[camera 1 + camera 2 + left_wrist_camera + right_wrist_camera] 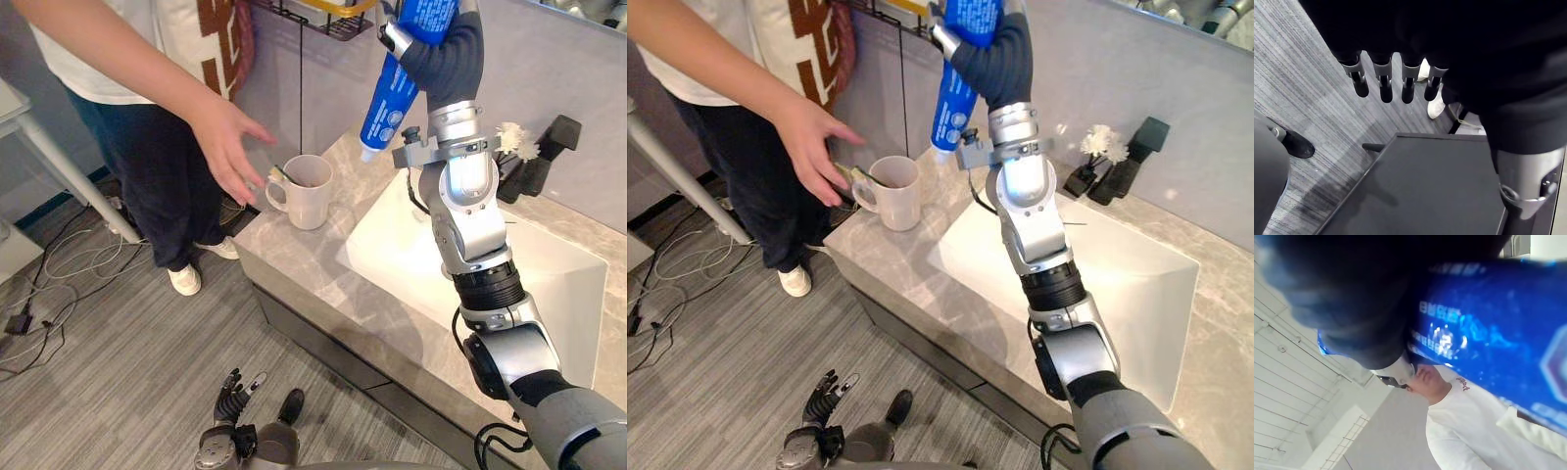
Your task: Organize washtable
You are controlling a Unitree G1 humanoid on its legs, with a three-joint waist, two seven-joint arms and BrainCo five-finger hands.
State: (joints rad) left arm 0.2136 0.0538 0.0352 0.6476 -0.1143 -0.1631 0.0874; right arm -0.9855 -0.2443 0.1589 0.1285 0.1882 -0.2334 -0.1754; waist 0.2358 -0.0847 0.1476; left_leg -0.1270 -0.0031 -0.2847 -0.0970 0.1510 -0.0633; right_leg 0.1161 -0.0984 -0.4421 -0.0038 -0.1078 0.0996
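Your two head cameras, set just apart, look down and share the worktop (pixel 294 264), mug (pixel 309 196) and sink (pixel 558 284), while your left wrist camera faces the floor (pixel 1303 98) past its fingers (pixel 1382 83) and your right wrist camera sits tight against the blue tube (pixel 1488 323), facing up at a person (pixel 1459 431).

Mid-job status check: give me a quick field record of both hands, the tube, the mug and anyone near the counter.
right hand: raised above the counter, curled round a blue toothpaste tube, cap end down
left hand: hanging low, below counter level, fingers relaxed, holding nothing
mug: white ceramic mug, upright on the corner of the grey marble countertop, left of the white sink
tube vs mug: tube higher, to the mug's right, apart
person: open hand close beside the mug's handle; contact unclear
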